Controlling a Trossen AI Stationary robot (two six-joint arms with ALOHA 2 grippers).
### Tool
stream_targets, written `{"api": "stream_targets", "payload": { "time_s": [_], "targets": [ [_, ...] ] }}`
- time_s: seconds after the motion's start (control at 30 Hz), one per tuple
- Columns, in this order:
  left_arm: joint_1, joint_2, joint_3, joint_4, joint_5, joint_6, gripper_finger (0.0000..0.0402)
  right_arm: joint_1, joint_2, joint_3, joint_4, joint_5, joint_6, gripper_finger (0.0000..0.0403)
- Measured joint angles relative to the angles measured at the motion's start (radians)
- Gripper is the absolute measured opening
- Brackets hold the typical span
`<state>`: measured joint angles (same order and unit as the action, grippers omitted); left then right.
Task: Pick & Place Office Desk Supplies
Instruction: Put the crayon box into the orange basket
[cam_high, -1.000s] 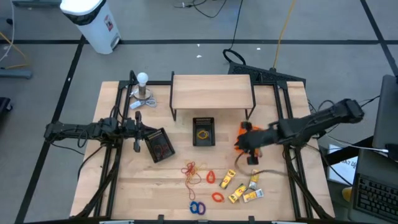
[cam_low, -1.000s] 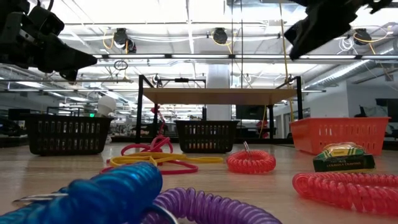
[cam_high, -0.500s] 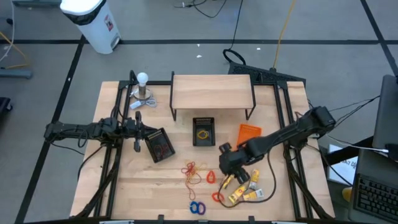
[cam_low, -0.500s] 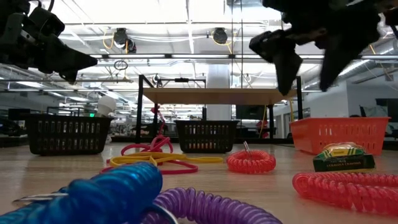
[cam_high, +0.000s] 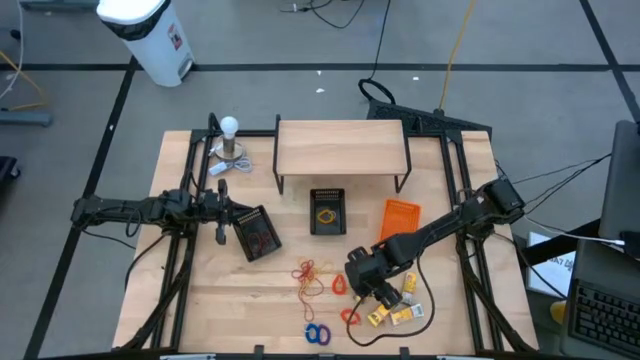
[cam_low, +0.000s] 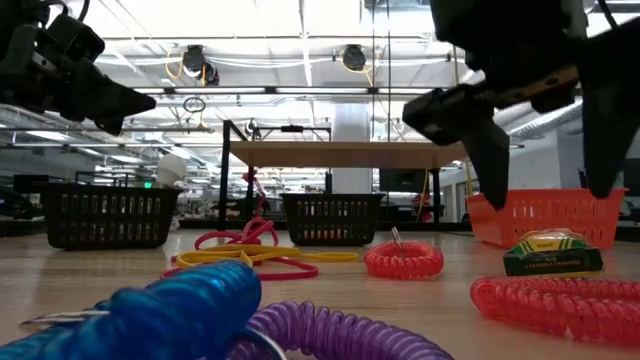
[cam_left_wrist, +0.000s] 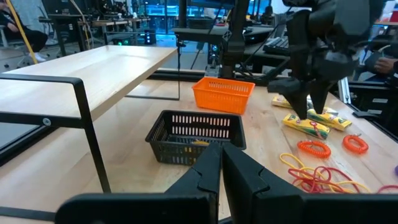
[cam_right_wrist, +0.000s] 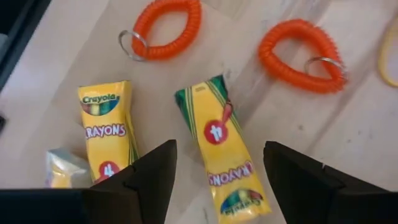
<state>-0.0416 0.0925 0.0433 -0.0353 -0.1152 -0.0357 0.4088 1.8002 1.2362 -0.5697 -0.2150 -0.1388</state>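
Two crayon packets (cam_right_wrist: 225, 146) crowded beneath right pincer (cam_right_wrist: 214, 171), spread wide at lower centre; risks nudging neighbouring packet (cam_right_wrist: 109, 130). Left pincer (cam_left_wrist: 221, 163) pressed together.

A second ago the right gripper (cam_high: 368, 290) hangs by the orange bin (cam_high: 400, 217) near the desk's right side. Now it is out over the front of the desk, above the yellow crayon packets (cam_high: 385, 303) and beside the orange coil rings (cam_right_wrist: 296, 45). Its fingers (cam_right_wrist: 303, 180), nearly together then, now stand wide apart over one packet (cam_right_wrist: 221, 144).
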Motion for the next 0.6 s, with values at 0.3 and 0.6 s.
{"api": "stream_targets", "payload": {
  "time_s": [0.3, 0.6],
  "targets": [
    [0.0, 0.0, 0.0, 0.0, 0.0, 0.0, 0.0019, -0.002, 0.031, -0.001, -0.009, -0.017, -0.057, 0.0227],
    [0.0, 0.0, 0.0, -0.001, 0.001, 0.001, 0.0019, -0.033, 0.032, -0.068, -0.018, 0.005, -0.068, 0.0207]
  ]
}}
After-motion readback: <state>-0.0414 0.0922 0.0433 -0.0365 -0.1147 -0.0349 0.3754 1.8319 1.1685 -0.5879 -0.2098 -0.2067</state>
